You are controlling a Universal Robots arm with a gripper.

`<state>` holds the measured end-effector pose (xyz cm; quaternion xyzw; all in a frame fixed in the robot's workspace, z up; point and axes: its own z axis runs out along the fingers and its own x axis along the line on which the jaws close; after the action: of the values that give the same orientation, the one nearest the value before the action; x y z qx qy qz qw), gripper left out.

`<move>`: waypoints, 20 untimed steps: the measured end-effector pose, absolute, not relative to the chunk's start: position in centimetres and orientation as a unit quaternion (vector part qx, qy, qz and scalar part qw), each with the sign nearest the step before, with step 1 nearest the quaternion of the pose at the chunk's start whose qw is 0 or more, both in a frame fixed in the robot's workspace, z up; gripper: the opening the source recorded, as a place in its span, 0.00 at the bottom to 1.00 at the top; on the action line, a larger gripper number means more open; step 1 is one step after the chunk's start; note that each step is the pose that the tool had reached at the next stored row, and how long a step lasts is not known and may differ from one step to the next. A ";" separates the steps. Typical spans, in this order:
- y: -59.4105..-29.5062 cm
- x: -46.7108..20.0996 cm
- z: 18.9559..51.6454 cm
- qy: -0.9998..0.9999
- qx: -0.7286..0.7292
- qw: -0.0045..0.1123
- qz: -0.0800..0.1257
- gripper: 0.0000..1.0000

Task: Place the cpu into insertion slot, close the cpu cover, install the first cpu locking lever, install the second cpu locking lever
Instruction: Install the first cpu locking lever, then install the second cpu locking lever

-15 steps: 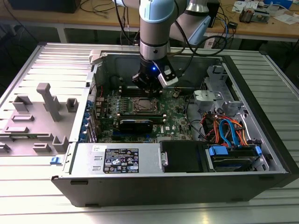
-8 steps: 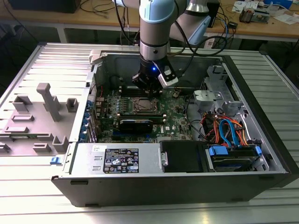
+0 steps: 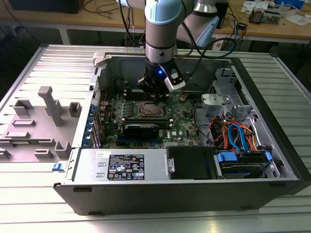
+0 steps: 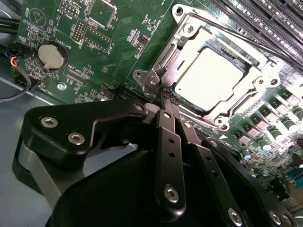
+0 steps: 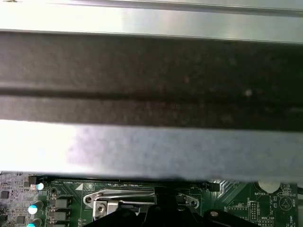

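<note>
Arm: reaching straight down into the open case, wrist low over the far part of the board.
Gripper: in the second wrist view the gripper has its two black fingers pressed together, tips meeting with no gap, nothing held between them. In the exterior view the gripper sits just above the far edge of the socket.
Fingertips: right at the rim of the cover, at the socket corner nearest the coin cell; touching or just off it, I can't tell.
Cpu: in the second wrist view the cpu lies flat in the slot, its pale top glaring through the cover's window.
Cover: the cover is down over the chip, silver frame lying around it on all sides. In the exterior view the cover sits at the middle of the board.
Levers: thin silver rods run along the frame's edges; latched or not, I can't tell.
Memory slots: long black memory slots run along the socket's far side from the gripper.
First wrist view: the socket's silver frame peeks out under the case wall.
Case corner: orange and blue cables bundled at the exterior view's right.
</note>
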<state>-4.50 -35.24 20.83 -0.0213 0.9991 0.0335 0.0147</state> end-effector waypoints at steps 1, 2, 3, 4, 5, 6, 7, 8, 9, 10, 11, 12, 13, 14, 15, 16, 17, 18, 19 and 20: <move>-35.3 -4.5 20.8 0.999 -0.021 0.015 0.034 0.11; -35.3 -4.5 20.8 0.999 -0.021 0.015 0.034 0.11; -35.3 -4.5 20.8 0.999 -0.021 0.015 0.034 0.11; -35.3 -4.5 20.8 0.999 -0.021 0.015 0.033 0.11; -35.4 -4.5 20.8 0.999 -0.021 0.015 0.034 0.11; -35.4 -4.5 20.8 0.999 -0.021 0.015 0.034 0.11; -35.4 -4.5 20.8 0.999 -0.021 0.015 0.034 0.11; -35.5 -4.5 20.8 0.999 -0.021 0.015 0.034 0.11; -35.5 -4.5 20.8 0.999 -0.021 0.015 0.034 0.11; -35.5 -4.5 20.8 0.999 -0.021 0.015 0.034 0.11; -35.5 -4.5 20.8 0.999 -0.021 0.015 0.034 0.11; -35.5 -4.5 20.8 0.999 -0.021 0.015 0.034 0.11; -35.5 -4.5 20.8 0.999 -0.021 0.015 0.034 0.11; -35.6 -4.5 20.8 0.999 -0.021 0.015 0.034 0.11; -35.6 -4.5 20.8 0.999 -0.021 0.015 0.034 0.11; -35.6 -4.5 20.8 0.999 -0.021 0.015 0.034 0.11; -35.6 -4.5 20.8 0.999 -0.021 0.015 0.034 0.11; -35.7 -4.5 20.8 0.999 -0.021 0.015 0.034 0.11; -35.7 -4.5 20.8 0.999 -0.021 0.015 0.034 0.11; -35.7 -4.5 20.8 0.999 -0.021 0.015 0.033 0.11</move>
<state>-4.50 -35.72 20.82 -0.0213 0.9991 0.0335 0.0147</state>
